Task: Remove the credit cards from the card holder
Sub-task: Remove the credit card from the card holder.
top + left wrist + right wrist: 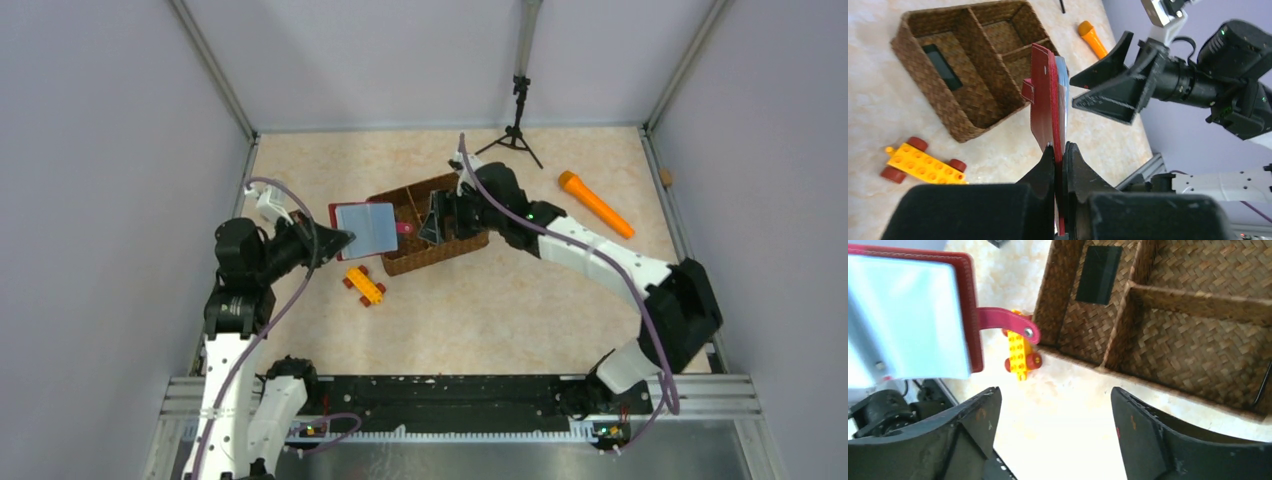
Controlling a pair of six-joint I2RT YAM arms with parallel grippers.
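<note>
The card holder (365, 228), a dark red wallet with a pale blue inside, is held up above the table. My left gripper (340, 240) is shut on its left edge. In the left wrist view the card holder (1048, 100) stands edge-on between my left gripper's (1061, 147) closed jaws. Its strap tab (1008, 322) sticks out to the right of the card holder (913, 315). One black credit card (1099, 274) lies flat in a narrow basket compartment, also seen as the black card (943, 67). My right gripper (1055, 395) is open and holds nothing, hovering by the basket, just right of the wallet (432, 222).
A brown wicker divided basket (440, 255) (1193, 295) (993, 122) sits mid-table. An orange-yellow toy block car (365, 285) (923, 162) (1020, 352) lies just in front of it. An orange stick-shaped object (595, 203) lies back right, and a small black tripod (517, 125) stands at the back.
</note>
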